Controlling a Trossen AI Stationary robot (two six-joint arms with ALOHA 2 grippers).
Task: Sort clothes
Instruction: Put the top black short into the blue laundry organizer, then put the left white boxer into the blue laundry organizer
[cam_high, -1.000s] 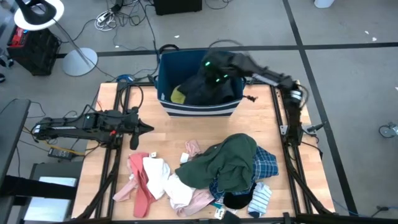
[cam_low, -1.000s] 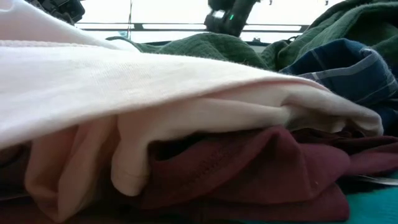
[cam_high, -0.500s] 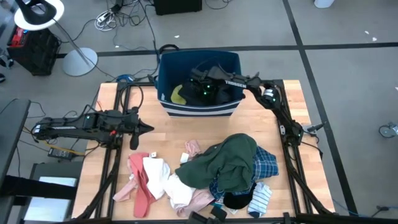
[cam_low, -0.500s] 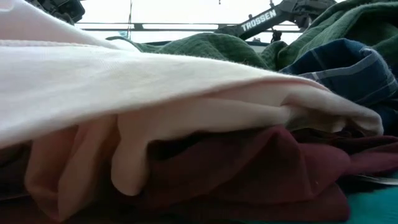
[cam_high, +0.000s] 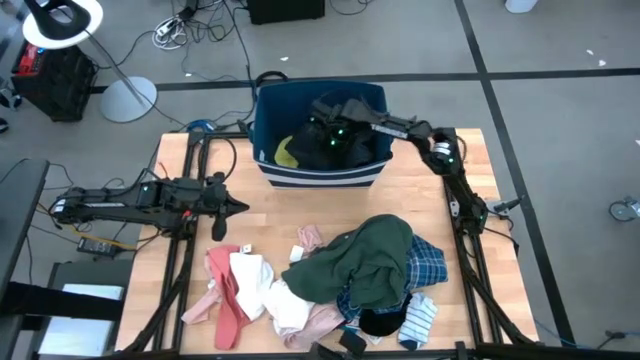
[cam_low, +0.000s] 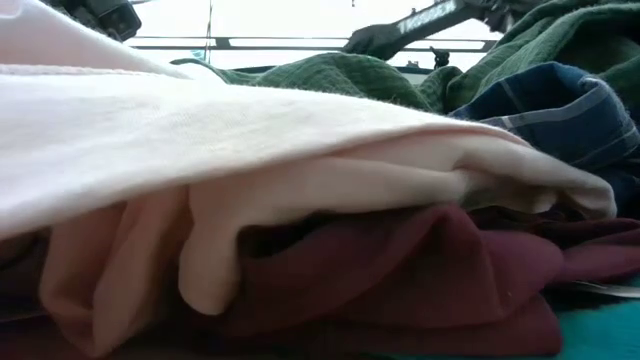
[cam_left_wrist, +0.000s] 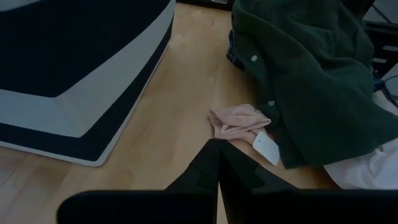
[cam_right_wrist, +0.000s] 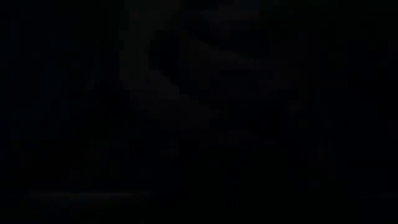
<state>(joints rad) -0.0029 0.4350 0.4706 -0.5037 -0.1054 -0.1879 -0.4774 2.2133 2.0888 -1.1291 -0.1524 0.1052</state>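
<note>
Mixed clothes (cam_high: 340, 280) heaped on table's near side, dark green garment (cam_high: 370, 262) on top

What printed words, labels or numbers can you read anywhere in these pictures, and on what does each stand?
"TROSSEN", partly legible: white letters on the right arm, low view.
White tag beside the pink cloth, left wrist view: blank or too small to read.
Nothing else readable.

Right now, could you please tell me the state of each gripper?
Left gripper: shut, empty, over the wooden table.
Right gripper: inside the dark blue plastic bin, cannot tell.
</note>
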